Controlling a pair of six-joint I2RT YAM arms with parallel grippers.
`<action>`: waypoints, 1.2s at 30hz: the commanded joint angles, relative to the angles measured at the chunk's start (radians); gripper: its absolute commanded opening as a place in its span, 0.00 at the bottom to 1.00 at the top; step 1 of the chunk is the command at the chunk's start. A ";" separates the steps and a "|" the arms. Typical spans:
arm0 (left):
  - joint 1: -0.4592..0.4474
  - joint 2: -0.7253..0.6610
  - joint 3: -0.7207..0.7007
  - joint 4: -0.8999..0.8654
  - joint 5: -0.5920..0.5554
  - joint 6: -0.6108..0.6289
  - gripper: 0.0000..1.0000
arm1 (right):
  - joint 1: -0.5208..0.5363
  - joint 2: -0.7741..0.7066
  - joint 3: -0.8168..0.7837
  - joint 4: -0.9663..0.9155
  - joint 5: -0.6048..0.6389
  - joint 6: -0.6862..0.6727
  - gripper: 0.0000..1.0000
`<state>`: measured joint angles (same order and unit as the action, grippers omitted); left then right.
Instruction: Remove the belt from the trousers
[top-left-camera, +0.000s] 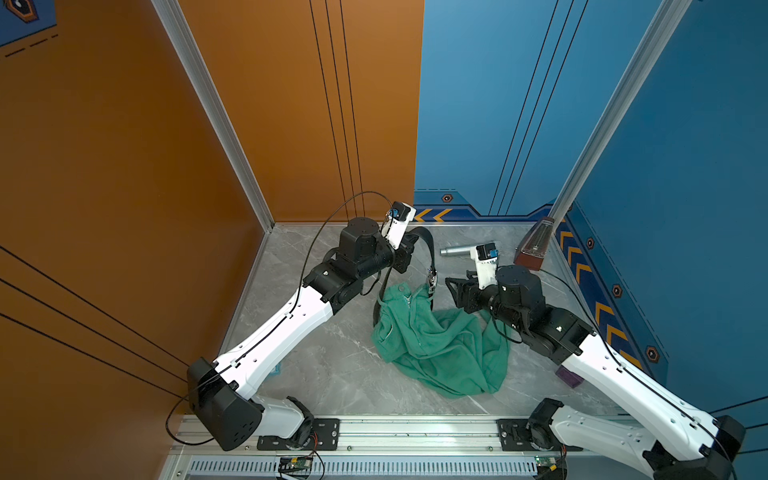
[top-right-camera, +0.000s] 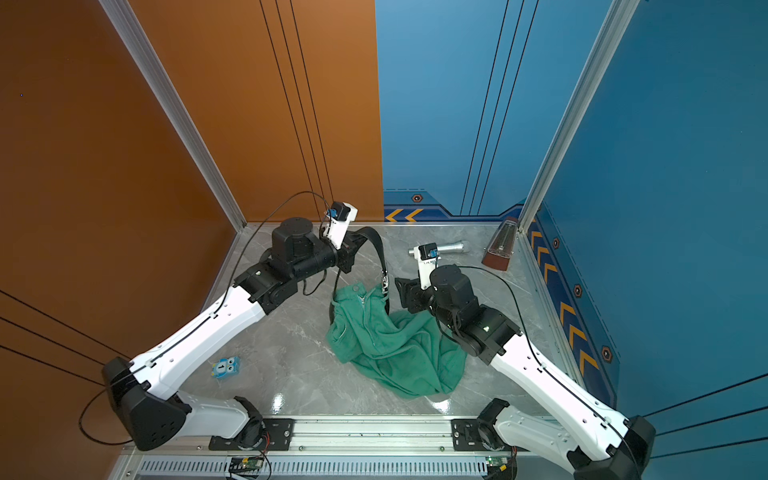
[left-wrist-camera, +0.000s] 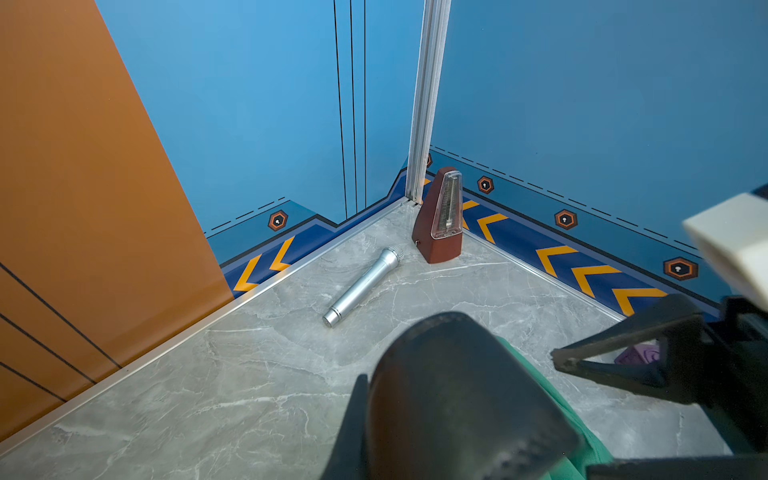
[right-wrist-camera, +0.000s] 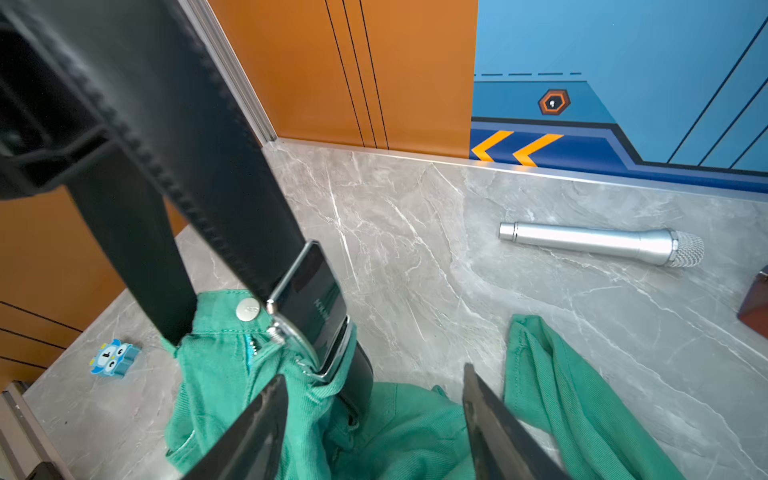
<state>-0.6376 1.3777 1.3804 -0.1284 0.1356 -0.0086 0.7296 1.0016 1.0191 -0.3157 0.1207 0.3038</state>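
Tension should be held by the left gripper (top-left-camera: 409, 245), pinched shut on the belt (top-left-camera: 430, 249) at 11 o'clock of the trousers (top-left-camera: 436, 340), while the buckle (right-wrist-camera: 316, 303) at their 12 o'clock edge is taken between the spread jaws of the right gripper (top-left-camera: 452, 286) and drawn outward.

Twin overhead views; two close wrist views.
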 joint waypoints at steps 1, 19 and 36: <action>-0.012 -0.007 0.056 0.038 0.001 -0.003 0.00 | 0.020 0.020 0.022 0.067 0.062 -0.012 0.69; -0.028 -0.009 0.053 0.029 -0.011 0.014 0.00 | 0.053 0.225 0.200 -0.082 0.018 -0.034 0.34; -0.026 -0.022 0.080 0.029 0.042 -0.002 0.00 | 0.031 0.260 0.190 -0.091 0.010 -0.026 0.12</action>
<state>-0.6559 1.3788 1.3983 -0.1612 0.1345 0.0067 0.7761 1.2423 1.1923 -0.3737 0.1318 0.2695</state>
